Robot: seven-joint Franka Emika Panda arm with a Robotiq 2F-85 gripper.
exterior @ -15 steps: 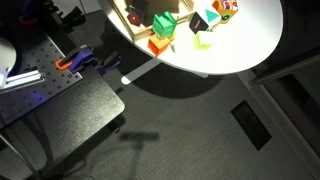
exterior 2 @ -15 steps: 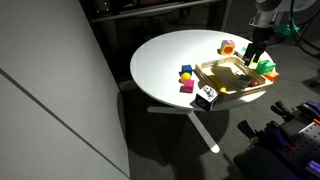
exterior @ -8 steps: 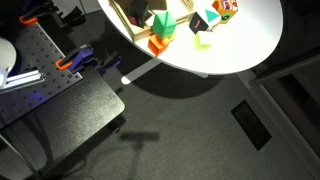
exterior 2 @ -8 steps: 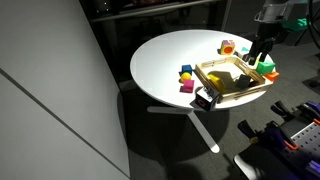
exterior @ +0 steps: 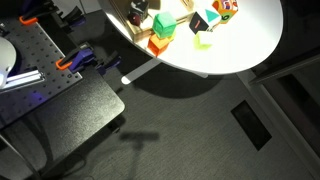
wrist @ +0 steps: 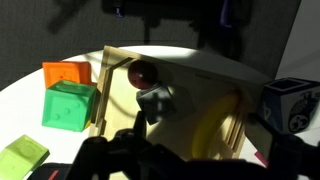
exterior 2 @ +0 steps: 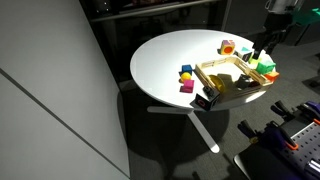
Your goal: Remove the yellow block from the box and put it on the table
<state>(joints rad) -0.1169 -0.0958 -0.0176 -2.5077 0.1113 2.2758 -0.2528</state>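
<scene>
The pale yellow block (exterior: pixel 204 38) lies on the white table (exterior: pixel 245 45), outside the box; in the wrist view it sits at the bottom left (wrist: pixel 22 158), beside the green cube (wrist: pixel 70 105). The light-wood box (exterior 2: pixel 236 68) holds a dark red ball (wrist: pixel 145 72), a grey piece (wrist: pixel 155 100) and a curved yellow piece (wrist: pixel 205 125). My gripper (exterior 2: pixel 262 48) hangs above the box's far side. In the wrist view its dark fingers (wrist: pixel 210 150) are spread apart with nothing between them.
An orange block (wrist: pixel 65 73) and the green cube stand just outside the box wall. A black-and-blue cube (wrist: pixel 290 105) sits at the box's other side. Blue, magenta and black cubes (exterior 2: pixel 186 80) lie near the box. The table edge (exterior: pixel 190 68) is close.
My gripper has risen and drifted away from over the box interior towards the table's edge. The yellow block has not moved on the table.
</scene>
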